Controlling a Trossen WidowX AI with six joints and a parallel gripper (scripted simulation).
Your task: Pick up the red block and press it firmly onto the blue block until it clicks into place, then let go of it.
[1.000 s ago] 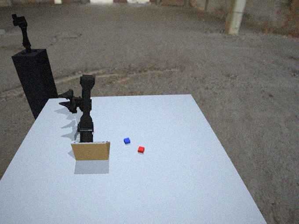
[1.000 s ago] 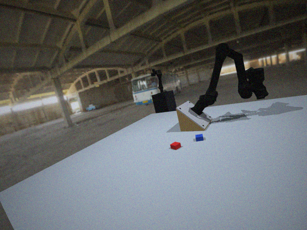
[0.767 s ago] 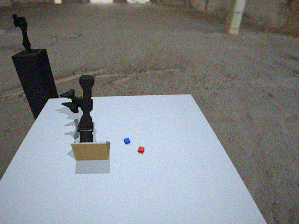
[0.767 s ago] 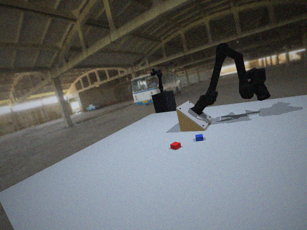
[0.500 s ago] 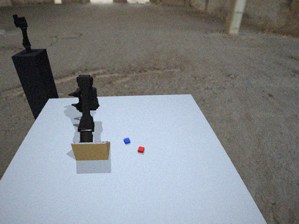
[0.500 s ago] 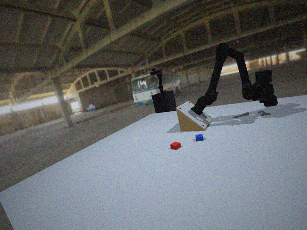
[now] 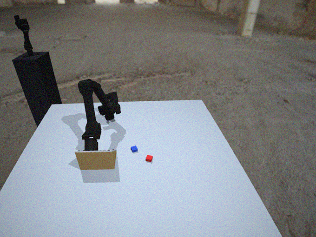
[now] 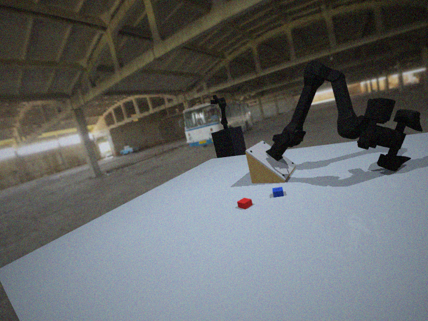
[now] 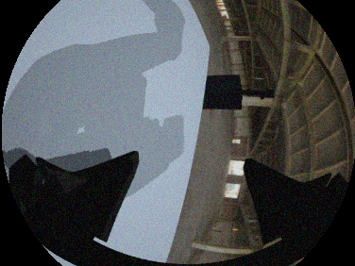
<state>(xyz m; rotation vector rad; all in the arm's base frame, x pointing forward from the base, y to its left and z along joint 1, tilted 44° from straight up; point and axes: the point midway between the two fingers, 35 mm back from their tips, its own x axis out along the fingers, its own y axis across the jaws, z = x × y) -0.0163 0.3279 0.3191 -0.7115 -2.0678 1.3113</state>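
Reaching the red block [image 7: 149,158] [image 8: 245,203] well means squaring the wide-open, empty hand [image 8: 397,144] [image 9: 194,161] over it; from above, it sits at four o'clock of the blue block [image 7: 133,149] [image 8: 278,192].

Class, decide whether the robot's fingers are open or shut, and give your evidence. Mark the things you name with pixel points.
Open: the wrist view shows the fingers [image 8: 402,141] spread wide apart, with only background and white tabletop [image 7: 157,202] [image 8: 207,262] [image 9: 142,226] visible between them.
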